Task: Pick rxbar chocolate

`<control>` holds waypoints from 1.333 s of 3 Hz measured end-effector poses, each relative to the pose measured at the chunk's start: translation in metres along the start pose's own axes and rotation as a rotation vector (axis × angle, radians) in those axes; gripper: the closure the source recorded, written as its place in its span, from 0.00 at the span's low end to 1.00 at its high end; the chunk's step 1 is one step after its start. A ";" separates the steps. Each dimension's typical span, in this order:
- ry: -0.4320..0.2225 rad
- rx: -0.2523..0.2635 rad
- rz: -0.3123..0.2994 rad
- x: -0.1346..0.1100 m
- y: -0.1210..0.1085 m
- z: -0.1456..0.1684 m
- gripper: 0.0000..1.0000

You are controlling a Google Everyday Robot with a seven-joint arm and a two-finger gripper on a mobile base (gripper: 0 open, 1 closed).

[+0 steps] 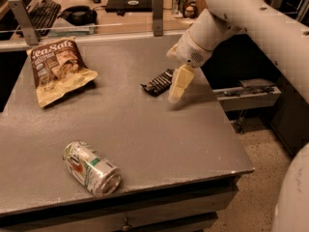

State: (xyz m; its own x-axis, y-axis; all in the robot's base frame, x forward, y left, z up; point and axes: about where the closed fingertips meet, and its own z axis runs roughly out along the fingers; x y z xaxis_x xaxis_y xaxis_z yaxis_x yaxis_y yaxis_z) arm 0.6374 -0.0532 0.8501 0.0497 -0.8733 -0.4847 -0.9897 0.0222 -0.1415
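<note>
Gripper (175, 94) beside rxbar chocolate (157, 83) — small black wrapper (57, 72).

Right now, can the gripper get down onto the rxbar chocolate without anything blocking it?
Probably yes. The gripper hangs close beside the rxbar chocolate, which lies flat with nothing on it; the chip bag and the can sit well away.

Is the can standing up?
No, the can lies on its side near the front of the table, far from the hand hovering beside the bar.
</note>
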 end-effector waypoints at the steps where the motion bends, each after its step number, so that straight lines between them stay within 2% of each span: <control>1: -0.014 -0.005 -0.006 -0.004 -0.005 0.015 0.19; 2: -0.019 -0.023 0.001 -0.005 -0.005 0.030 0.42; 4: -0.020 -0.023 0.001 -0.009 -0.006 0.025 0.88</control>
State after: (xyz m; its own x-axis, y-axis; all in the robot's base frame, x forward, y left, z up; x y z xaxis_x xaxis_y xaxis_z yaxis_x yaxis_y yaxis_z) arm 0.6459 -0.0340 0.8338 0.0509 -0.8635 -0.5017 -0.9926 0.0116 -0.1207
